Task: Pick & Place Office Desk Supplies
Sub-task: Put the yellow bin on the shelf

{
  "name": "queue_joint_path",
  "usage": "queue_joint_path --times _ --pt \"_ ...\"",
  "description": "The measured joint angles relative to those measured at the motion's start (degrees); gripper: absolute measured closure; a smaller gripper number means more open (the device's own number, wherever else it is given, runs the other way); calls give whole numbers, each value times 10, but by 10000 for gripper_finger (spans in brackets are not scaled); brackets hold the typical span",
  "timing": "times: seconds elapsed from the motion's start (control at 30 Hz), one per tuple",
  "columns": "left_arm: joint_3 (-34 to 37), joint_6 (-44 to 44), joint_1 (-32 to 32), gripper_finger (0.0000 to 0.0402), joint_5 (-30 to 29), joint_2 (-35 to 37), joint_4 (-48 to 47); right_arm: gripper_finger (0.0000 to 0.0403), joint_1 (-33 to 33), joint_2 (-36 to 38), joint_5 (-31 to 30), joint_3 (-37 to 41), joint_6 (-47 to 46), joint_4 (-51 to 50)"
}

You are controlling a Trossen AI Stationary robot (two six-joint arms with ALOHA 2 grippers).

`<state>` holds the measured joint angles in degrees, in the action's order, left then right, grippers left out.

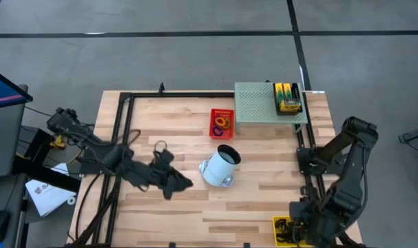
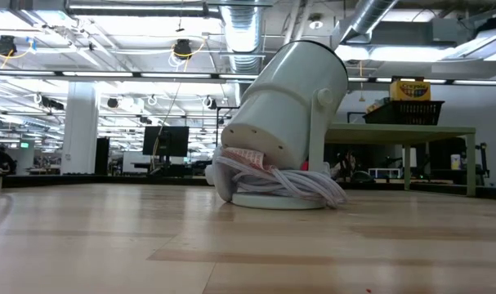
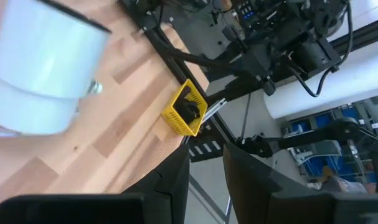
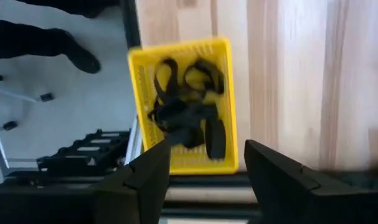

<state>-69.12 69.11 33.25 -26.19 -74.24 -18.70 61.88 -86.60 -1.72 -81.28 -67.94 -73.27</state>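
A yellow basket (image 4: 176,50) of black binder clips (image 4: 185,115) sits at the table's near right corner. My right gripper (image 4: 207,155) hangs open just above it, pointing down, with nothing between its fingers. My left gripper (image 1: 181,183) is over the table's near left half, pointing toward the right edge. Its fingers (image 3: 176,180) stand a little apart with nothing between them. A red tray (image 1: 221,132) holds rubber-band rings (image 1: 222,122). A black basket with crayon boxes (image 1: 287,98) stands on a green stand (image 1: 257,103). No binder clip lies loose on the wood.
A white cylindrical lamp-like thing (image 1: 221,167) leans tilted on its round base mid-table, with a white cord (image 2: 288,184) coiled under it, just right of my left gripper. Black frame rails (image 1: 122,131) run along the table's left, far and right sides.
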Motion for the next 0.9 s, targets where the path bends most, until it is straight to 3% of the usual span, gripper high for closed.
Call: queue_joint_path --times 0.23,0.4,0.57,0.77,0.9 --pt "0 42 47 308 -58 -40 27 218 57 -23 3 0 -309 -65" --pt "0 53 64 308 -86 -43 31 231 47 -27 14 0 -496 -70" --pt "0 33 72 308 -90 -40 32 236 6 -35 49 35 -548 -14" --pt "0 -8 73 308 -69 -34 31 236 -69 -42 0 66 -551 146" --pt "0 -36 83 308 -53 -22 31 245 -108 -79 7 65 -541 217"
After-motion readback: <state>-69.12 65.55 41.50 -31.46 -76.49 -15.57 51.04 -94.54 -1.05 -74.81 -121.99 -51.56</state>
